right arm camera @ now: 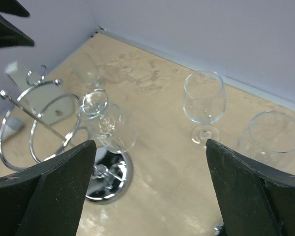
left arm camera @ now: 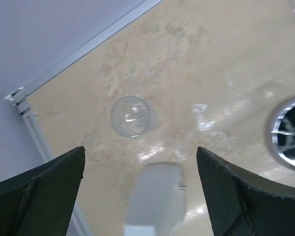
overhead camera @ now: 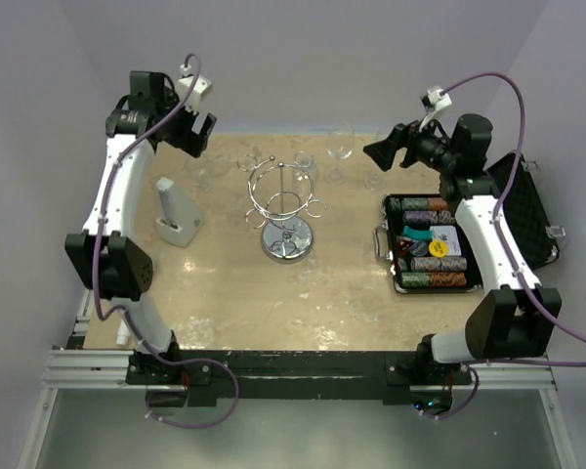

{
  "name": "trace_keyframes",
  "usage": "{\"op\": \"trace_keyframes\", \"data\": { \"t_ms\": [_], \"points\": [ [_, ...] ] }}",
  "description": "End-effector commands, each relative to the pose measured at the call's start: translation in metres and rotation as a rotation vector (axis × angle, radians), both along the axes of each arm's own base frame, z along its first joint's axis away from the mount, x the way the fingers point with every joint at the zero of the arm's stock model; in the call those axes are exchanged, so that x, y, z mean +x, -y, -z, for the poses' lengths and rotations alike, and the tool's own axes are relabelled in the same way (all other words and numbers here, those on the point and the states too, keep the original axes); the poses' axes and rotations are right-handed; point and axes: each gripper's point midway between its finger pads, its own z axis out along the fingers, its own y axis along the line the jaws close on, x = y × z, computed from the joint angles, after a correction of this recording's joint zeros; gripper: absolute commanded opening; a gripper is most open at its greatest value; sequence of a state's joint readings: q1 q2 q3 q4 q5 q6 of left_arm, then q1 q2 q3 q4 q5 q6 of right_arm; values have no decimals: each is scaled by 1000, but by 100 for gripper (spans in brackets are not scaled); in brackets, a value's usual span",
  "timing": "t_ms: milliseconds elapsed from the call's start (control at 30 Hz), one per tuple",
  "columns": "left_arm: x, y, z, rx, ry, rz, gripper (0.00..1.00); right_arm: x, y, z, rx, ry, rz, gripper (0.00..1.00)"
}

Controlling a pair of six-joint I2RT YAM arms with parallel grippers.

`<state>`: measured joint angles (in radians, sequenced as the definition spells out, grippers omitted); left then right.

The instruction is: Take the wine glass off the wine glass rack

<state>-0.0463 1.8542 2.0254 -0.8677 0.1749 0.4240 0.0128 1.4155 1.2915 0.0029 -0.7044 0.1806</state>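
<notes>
The chrome wine glass rack (overhead camera: pixel 285 195) stands mid-table on its round disc base (overhead camera: pixel 288 240). In the right wrist view a wine glass (right arm camera: pixel 112 130) hangs upside down from one of the hooks of the rack (right arm camera: pixel 37 123). My right gripper (right arm camera: pixel 150 147) is open and empty, to the right of the rack and above the table. My left gripper (left arm camera: pixel 140 150) is raised at the back left corner, open and empty. Below it a wine glass (left arm camera: pixel 131 116) stands on the table.
More wine glasses stand along the back of the table (right arm camera: pixel 204 103) (right arm camera: pixel 273 135) (right arm camera: pixel 86 69). A white upright object (overhead camera: pixel 176 215) sits left of the rack. An open case of poker chips (overhead camera: pixel 430 244) lies on the right.
</notes>
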Motion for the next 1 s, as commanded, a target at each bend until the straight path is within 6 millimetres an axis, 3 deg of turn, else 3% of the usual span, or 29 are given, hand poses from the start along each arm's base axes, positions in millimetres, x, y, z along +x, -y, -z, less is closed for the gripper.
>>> {"op": "trace_keyframes", "data": {
  "t_ms": [0,100,233,433,633,767,967],
  "points": [
    [-42,56,-56,-338,159,147,100,-29,7,-24,-265,263,-78,98],
    [-74,78,-76,-445,286,265,100,-40,7,-5,-341,299,-121,98],
    [-97,87,-77,-478,387,334,100,-44,-4,25,-316,302,-210,98],
    [-72,70,-80,-402,467,257,100,-17,-28,71,-383,341,-337,94],
    [-45,54,-88,-302,533,207,99,-3,-67,110,-410,378,-477,92],
    [-36,51,-96,-299,532,184,99,1,-91,107,-370,400,-507,92],
    [-30,51,-90,-254,535,209,99,18,-115,112,-296,397,-504,92]
  ]
}}
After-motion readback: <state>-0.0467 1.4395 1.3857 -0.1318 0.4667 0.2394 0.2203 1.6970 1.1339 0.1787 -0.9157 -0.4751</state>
